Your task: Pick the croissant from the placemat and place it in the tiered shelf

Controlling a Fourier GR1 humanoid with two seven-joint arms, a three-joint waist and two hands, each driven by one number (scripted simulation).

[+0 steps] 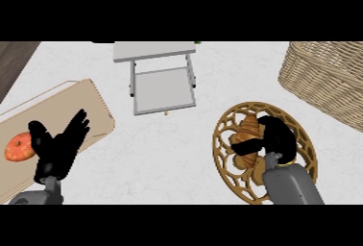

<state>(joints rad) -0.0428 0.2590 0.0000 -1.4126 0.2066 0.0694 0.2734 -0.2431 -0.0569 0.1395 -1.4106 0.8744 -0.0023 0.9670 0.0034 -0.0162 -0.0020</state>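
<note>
A golden-brown croissant (248, 129) lies on a round, openwork brown placemat (228, 158) at the right of the counter. My right hand (273, 138) is over the croissant with its fingers and thumb curled round it, hiding its middle and right side. The grey tiered shelf (162, 90) stands at the top centre, well away from the hand. My left hand (58, 143) rests open at the left, fingers up, over a wooden board.
A wooden cutting board (64, 110) at the left carries an orange-red fruit (19, 147). A wicker basket (327, 77) fills the upper right corner. White counter lies between the shelf and the placemat.
</note>
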